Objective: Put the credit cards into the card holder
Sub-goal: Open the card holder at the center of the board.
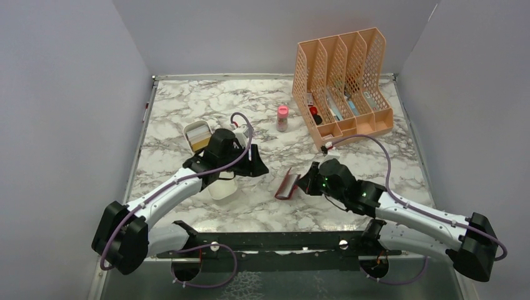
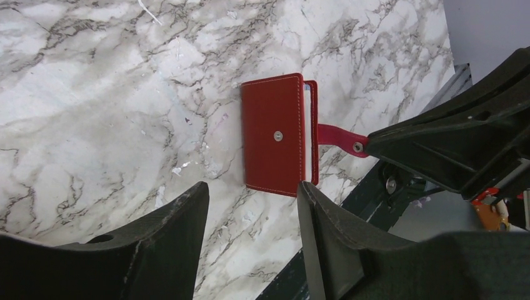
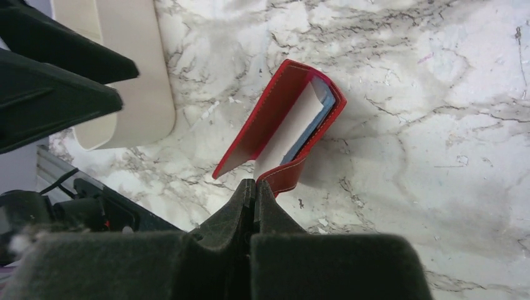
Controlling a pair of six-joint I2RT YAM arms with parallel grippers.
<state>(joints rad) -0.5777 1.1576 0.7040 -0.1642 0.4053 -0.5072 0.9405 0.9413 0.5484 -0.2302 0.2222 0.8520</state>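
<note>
Late in the task, by the look of it. The holder (image 2: 272, 112) is held up above the desk (image 1: 187, 100) between the 2 arms, its cover lifted ajar. In the right wrist view, white and blue edges are seen tucked inside it; these are judged to be cards already loaded, though how many cannot be counted.

The right end effector (image 3: 253, 186) is pressed together on the strap (image 2: 337, 136), so the holder is being kept propped open by its tab. The left end effector (image 2: 250, 200) is spread and carrying nothing, hovering just beside the holder.

No loose card is made out anywhere on the marble. What is left is judged to be a check for any remaining card, then the cover folded down and the strap snapped.

Containers now. A white tub (image 3: 134, 81) is seen under the left arm, its inside partly seen and looking empty. An open tin (image 1: 197, 134) behind it shows something yellowish that cannot be identified. The orange organizer (image 1: 342, 81) at the back holds small red and blue items, too small to name. A pink-capped bottle (image 1: 282, 117) is standing capped to the left of the organizer.
</note>
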